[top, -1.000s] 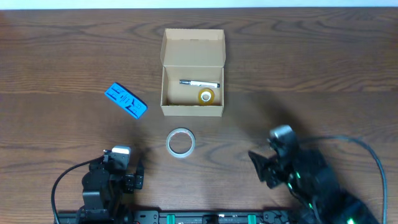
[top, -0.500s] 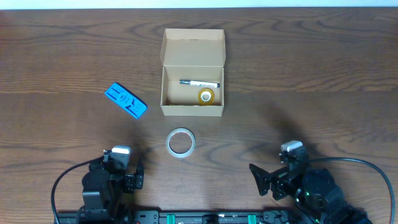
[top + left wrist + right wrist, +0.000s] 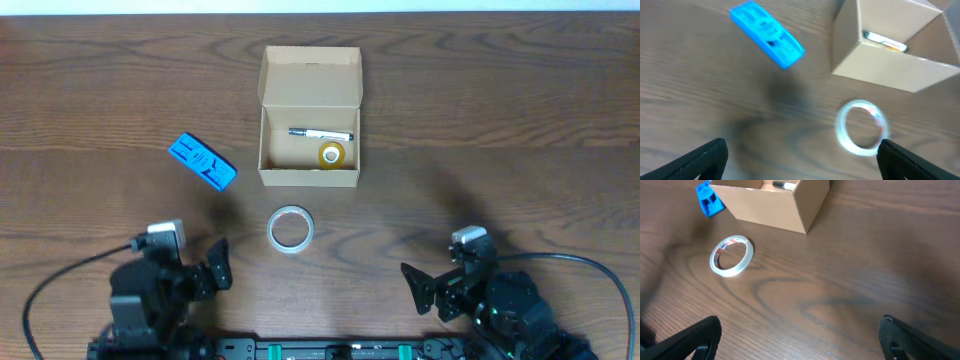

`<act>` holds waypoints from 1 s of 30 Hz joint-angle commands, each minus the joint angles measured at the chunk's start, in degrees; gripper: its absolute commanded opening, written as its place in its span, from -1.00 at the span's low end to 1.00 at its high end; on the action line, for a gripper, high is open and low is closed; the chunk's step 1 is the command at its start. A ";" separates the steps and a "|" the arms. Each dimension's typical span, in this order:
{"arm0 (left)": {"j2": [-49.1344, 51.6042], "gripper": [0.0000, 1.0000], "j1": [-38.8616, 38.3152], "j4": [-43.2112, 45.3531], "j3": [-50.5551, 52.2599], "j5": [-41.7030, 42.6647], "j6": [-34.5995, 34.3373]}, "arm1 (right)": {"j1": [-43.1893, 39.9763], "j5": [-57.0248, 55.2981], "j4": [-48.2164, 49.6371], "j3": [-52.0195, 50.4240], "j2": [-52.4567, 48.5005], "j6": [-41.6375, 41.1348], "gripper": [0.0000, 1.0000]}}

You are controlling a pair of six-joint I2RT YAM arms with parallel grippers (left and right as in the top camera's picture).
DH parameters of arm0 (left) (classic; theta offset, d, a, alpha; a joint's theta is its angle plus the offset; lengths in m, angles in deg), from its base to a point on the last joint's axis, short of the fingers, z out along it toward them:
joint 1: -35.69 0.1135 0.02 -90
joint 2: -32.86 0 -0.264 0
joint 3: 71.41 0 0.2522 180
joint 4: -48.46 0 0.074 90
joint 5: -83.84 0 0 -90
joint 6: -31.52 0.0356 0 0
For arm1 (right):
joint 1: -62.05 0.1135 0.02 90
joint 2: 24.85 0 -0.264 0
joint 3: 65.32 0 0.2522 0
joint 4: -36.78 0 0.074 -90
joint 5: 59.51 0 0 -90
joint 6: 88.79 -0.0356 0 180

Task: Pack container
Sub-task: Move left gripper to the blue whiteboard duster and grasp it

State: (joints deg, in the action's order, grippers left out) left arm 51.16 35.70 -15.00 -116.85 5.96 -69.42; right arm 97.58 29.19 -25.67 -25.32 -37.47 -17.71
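Note:
The tan cardboard container point(image 3: 310, 176) stands open at the table's centre, lid flap folded back. Inside lie a white pen point(image 3: 320, 133) and a small yellow tape roll point(image 3: 332, 153). The container also shows in the left wrist view point(image 3: 890, 70) and the right wrist view point(image 3: 767, 207). A clear tape roll point(image 3: 291, 228) lies on the table in front of the box, seen too in the left wrist view point(image 3: 861, 127) and the right wrist view point(image 3: 731, 255). A blue packet point(image 3: 201, 160) lies to the left. My left gripper point(image 3: 212, 275) and right gripper point(image 3: 424, 290) are open and empty near the front edge.
The dark wood table point(image 3: 500, 120) stretches around the box. Black cables point(image 3: 590, 245) run from both arms along the front edge.
The right arm pulled back toward the front edge a second ago and now rests still. The left arm has just lifted, its view now blurred.

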 commanded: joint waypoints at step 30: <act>66.18 0.92 3.48 9.84 -34.18 -3.32 -47.30 | -0.15 -0.39 -1.73 -0.07 0.26 -0.76 0.99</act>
State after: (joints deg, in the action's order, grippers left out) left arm 113.19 38.82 -3.89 -146.42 3.91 -109.79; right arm 97.58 29.19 -27.31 -25.43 -37.47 -17.71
